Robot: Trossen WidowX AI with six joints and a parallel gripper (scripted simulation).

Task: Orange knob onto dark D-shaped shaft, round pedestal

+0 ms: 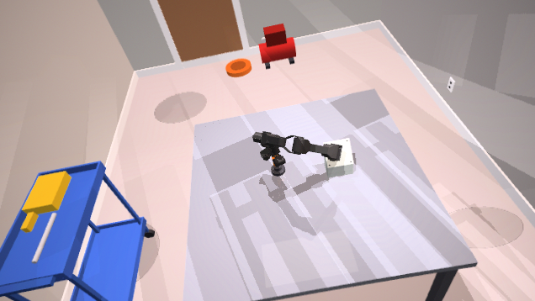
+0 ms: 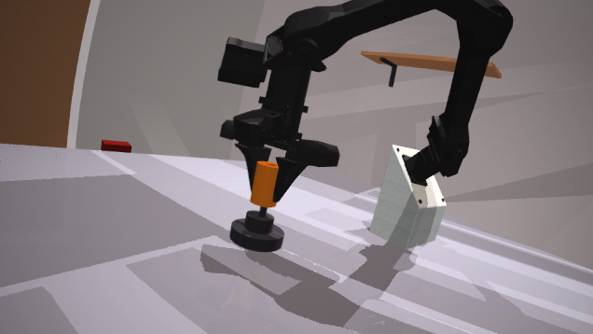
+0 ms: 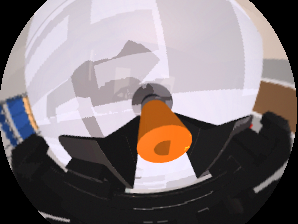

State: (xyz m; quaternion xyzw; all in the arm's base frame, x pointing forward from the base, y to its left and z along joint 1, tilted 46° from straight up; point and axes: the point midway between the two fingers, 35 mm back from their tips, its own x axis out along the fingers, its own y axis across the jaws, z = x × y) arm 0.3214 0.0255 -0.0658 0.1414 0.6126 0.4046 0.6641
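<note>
Grey table [image 2: 93,243] fills the lower frame. At centre the gripper [image 2: 271,187] clamps the knob [image 2: 264,183] upright over the shaft [image 2: 263,211], so its hole can meet the hidden flat; it sits above the pedestal [image 2: 256,235], not yet seated.

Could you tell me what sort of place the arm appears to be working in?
Probably a workshop or garage-like room. A blue cart carrying a yellow tool stands beside the table, a red machine resembling a small compressor sits on the floor near a brown door, and a wall shelf hangs behind the arm.
</note>
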